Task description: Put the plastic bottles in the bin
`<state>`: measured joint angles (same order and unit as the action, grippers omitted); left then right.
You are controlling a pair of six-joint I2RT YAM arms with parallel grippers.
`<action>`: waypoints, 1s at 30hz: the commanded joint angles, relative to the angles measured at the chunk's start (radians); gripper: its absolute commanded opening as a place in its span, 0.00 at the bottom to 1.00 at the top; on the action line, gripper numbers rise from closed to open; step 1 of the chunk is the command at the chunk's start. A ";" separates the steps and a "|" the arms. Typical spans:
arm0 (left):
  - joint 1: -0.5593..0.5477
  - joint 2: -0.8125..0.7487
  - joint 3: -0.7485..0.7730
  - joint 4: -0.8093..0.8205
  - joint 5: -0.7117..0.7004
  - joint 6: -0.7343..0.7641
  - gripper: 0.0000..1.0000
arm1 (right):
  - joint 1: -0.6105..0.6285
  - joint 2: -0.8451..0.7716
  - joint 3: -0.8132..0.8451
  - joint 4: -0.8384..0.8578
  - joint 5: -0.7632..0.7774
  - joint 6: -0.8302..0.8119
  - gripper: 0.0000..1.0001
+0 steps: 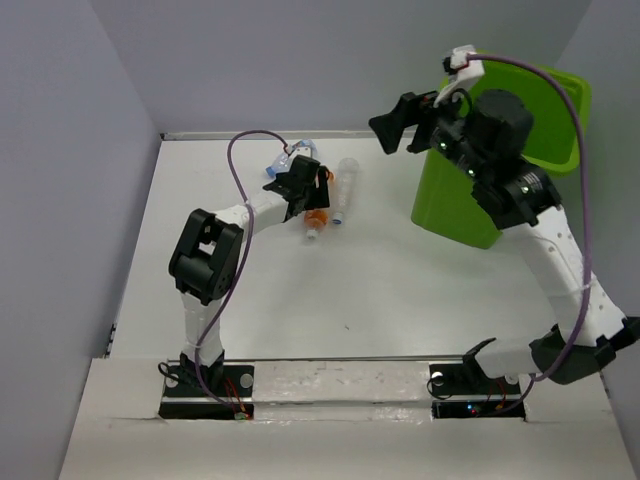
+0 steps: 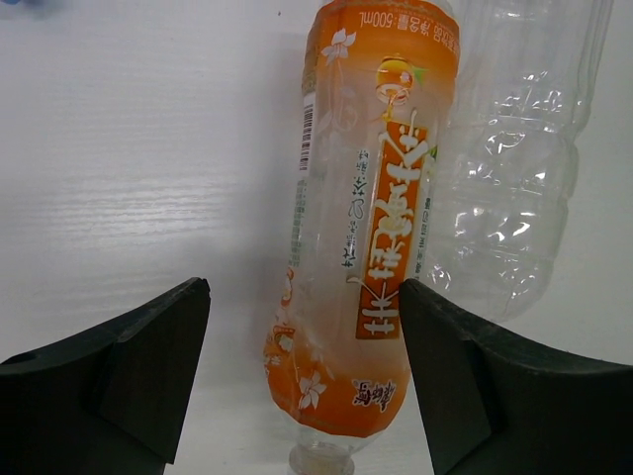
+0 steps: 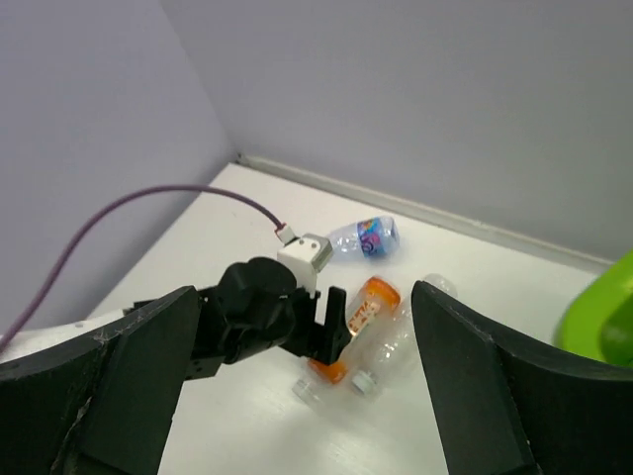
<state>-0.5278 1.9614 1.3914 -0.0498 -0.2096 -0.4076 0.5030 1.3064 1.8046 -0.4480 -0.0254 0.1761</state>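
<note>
An orange-labelled plastic bottle (image 2: 366,247) lies on the white table, cap toward the left wrist camera. My left gripper (image 2: 305,297) is open around it: the right finger touches the bottle's side and a gap shows at the left finger. A clear bottle (image 2: 514,178) lies right against it. From above, the orange bottle (image 1: 316,222) lies under the left gripper (image 1: 305,195) and the clear bottle just to the right of it. A blue-labelled bottle (image 1: 282,163) lies farther back. My right gripper (image 1: 398,122) hangs open and empty, high beside the lime-green bin (image 1: 450,200).
The bin stands at the table's back right, partly hidden by the right arm. A purple cable (image 1: 235,175) loops over the left arm. Grey walls close in the table at the back and the left.
</note>
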 commanded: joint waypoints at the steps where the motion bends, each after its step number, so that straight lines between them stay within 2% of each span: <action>1: 0.006 0.034 0.043 -0.001 0.018 0.013 0.86 | 0.106 0.106 0.012 -0.018 0.094 -0.046 0.93; 3: 0.011 0.051 0.044 -0.002 0.015 0.015 0.85 | 0.155 0.157 0.028 -0.027 0.168 -0.067 0.95; 9: 0.025 0.063 0.014 0.021 0.050 0.000 0.83 | 0.155 0.342 0.061 -0.038 0.249 -0.043 0.98; 13: 0.034 0.056 -0.017 0.037 0.036 -0.013 0.76 | 0.155 0.435 0.081 -0.035 0.332 -0.018 1.00; 16: 0.043 0.021 -0.083 0.073 0.021 -0.046 0.67 | 0.155 0.526 0.105 -0.027 0.404 0.003 1.00; 20: 0.046 -0.062 -0.245 0.134 0.009 -0.102 0.54 | 0.144 0.660 0.192 -0.024 0.458 0.032 1.00; 24: 0.046 -0.166 -0.396 0.221 0.021 -0.161 0.49 | 0.092 0.772 0.274 -0.027 0.429 0.095 1.00; 30: 0.045 -0.298 -0.564 0.304 0.048 -0.238 0.49 | 0.071 0.942 0.397 -0.090 0.412 0.163 1.00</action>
<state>-0.4839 1.7321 0.9012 0.2058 -0.1761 -0.5861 0.5873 2.1933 2.1044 -0.5079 0.3687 0.2737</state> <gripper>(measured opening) 0.737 0.994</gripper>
